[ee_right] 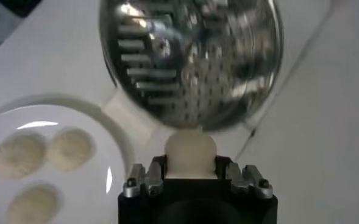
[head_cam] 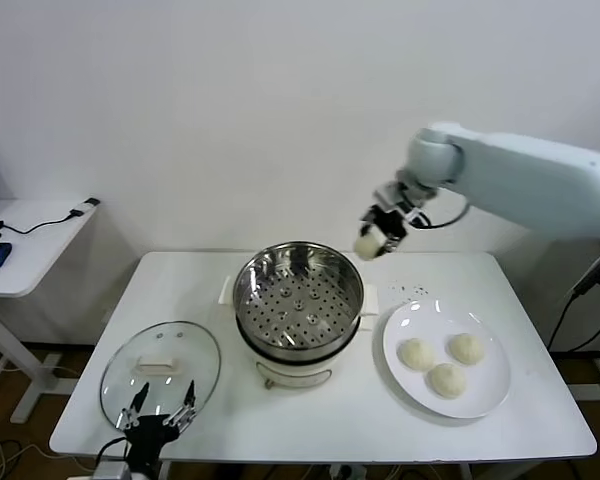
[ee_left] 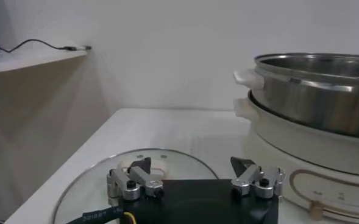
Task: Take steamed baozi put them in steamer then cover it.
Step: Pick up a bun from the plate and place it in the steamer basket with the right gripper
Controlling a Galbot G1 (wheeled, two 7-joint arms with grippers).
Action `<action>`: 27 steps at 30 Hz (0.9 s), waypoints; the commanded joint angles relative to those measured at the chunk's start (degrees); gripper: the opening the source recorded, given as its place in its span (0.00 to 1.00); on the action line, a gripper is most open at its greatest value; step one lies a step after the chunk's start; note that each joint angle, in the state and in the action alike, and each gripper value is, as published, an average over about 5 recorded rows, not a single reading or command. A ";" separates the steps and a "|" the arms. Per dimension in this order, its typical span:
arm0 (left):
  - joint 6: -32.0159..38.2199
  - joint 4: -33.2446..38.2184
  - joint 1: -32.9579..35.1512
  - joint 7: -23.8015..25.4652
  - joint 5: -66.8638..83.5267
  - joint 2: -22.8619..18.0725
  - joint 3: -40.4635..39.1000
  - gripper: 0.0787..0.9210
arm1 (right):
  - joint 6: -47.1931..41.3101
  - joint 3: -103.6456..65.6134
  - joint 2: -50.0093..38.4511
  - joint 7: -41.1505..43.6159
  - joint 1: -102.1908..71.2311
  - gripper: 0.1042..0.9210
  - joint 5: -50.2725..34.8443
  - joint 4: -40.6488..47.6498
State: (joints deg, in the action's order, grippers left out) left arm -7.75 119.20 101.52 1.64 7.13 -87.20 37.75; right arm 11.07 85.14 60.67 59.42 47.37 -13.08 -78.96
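Observation:
The steamer [head_cam: 298,300] is a shiny steel pot with a perforated floor on a white base at the table's middle; its tray holds no baozi. It also shows in the right wrist view [ee_right: 191,61] and the left wrist view [ee_left: 316,91]. My right gripper [head_cam: 378,236] is shut on one cream baozi [ee_right: 191,152] and holds it in the air just right of the steamer's far rim. Three more baozi [head_cam: 446,362] lie on the white plate [head_cam: 485,400]. My left gripper [head_cam: 158,412] is open and empty, low at the table's front left over the glass lid.
The round glass lid [head_cam: 160,370] with a white handle lies flat left of the steamer, also in the left wrist view [ee_left: 94,182]. A white side table [head_cam: 25,240] with a cable stands at the far left. The table's front edge runs just below the plate.

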 commanded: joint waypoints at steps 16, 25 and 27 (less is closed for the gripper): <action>0.12 0.31 0.27 0.02 0.36 0.53 0.99 0.88 | 27.47 -9.46 15.83 -9.80 -21.31 0.53 34.50 21.64; 0.28 -0.28 -0.02 -0.09 0.83 0.59 0.93 0.88 | 27.29 -12.81 17.53 -12.60 -24.88 0.54 40.07 26.70; 0.27 -0.31 -0.02 -0.09 0.82 0.53 0.78 0.88 | 27.30 -13.28 17.64 -12.81 -24.96 0.54 39.68 27.55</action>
State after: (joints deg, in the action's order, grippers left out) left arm -7.49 118.95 101.50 1.56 7.90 -86.60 38.51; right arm 36.07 74.60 76.24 48.47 26.37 21.05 -56.96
